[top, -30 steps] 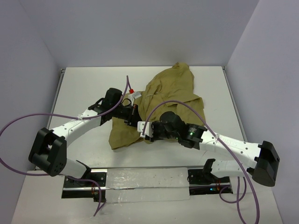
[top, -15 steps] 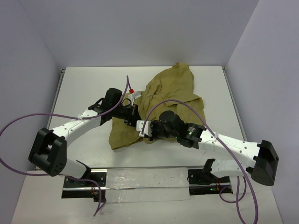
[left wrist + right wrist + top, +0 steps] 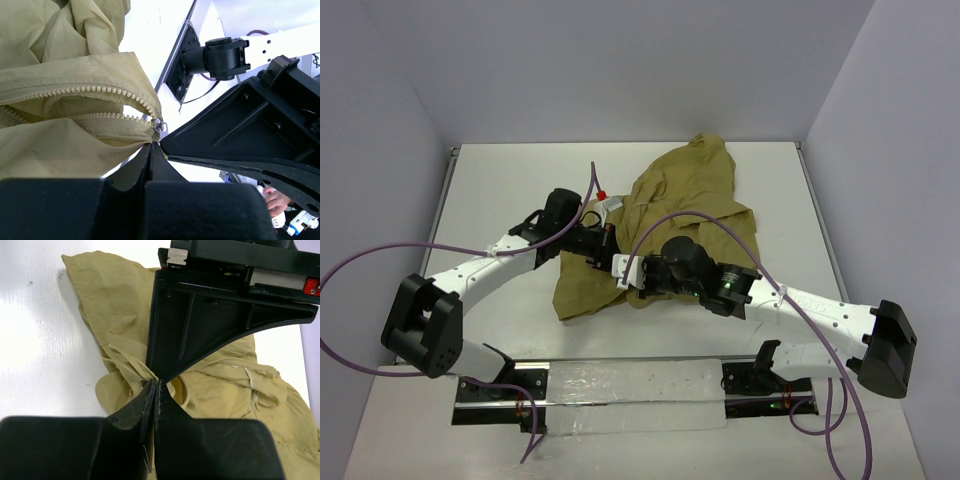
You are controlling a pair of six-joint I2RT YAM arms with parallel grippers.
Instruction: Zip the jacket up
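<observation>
Top external: olive-tan soft cloth jacket lies crumpled mid-table, slightly right | Left wrist: left gripper pinched shut on hem just beneath small metal zipper slider, tooth rows gaping; hold that hem taut | Right wrist: right gripper clamped on a cloth fold; you likely need the slider pull instead.

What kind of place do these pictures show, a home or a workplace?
Probably a robot test cell in a lab, not a home: a white table boxed in by plain walls, a left arm and right arm bolted at its near edge, purple cables, and one jacket to work on.
</observation>
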